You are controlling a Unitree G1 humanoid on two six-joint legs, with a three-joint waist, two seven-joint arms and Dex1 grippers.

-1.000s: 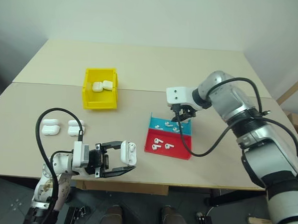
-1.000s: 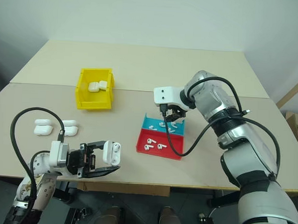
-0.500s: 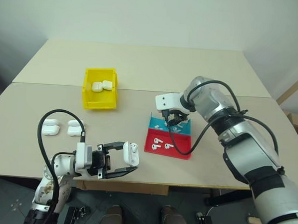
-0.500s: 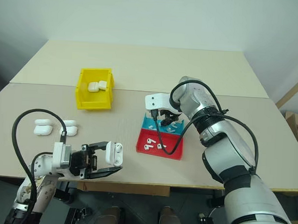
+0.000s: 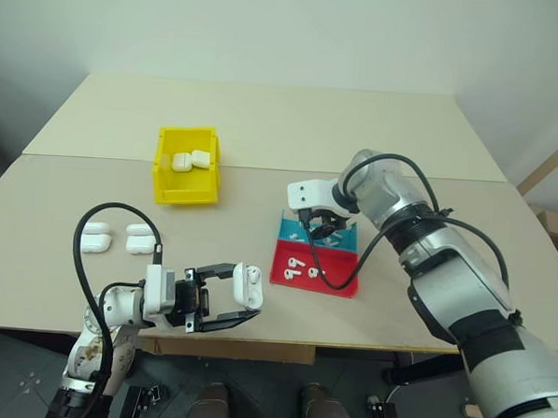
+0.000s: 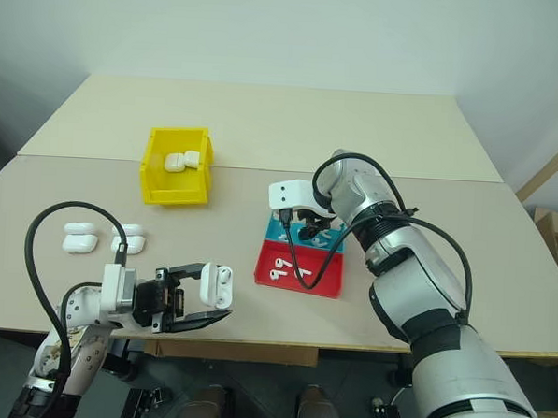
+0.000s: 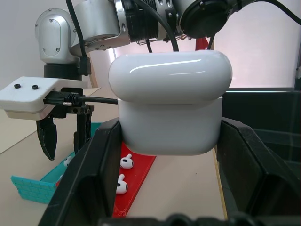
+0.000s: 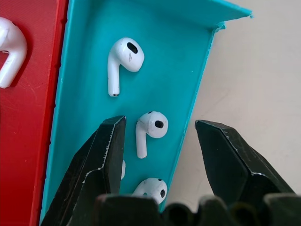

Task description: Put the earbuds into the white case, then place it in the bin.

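On the beige table (image 5: 358, 129) before a pale wall, the yellow bin (image 5: 188, 166) holds two white cases; the red and blue tray (image 5: 317, 253) holds loose earbuds (image 8: 148, 129); the right gripper (image 8: 160, 155) hangs over its blue half, fingers apart; the left gripper (image 5: 238, 300) is clamped on the white case (image 5: 248, 286) at the near edge.

A red-and-blue tray (image 5: 336, 279) (shallow) sits on the beige table (image 5: 293, 125).
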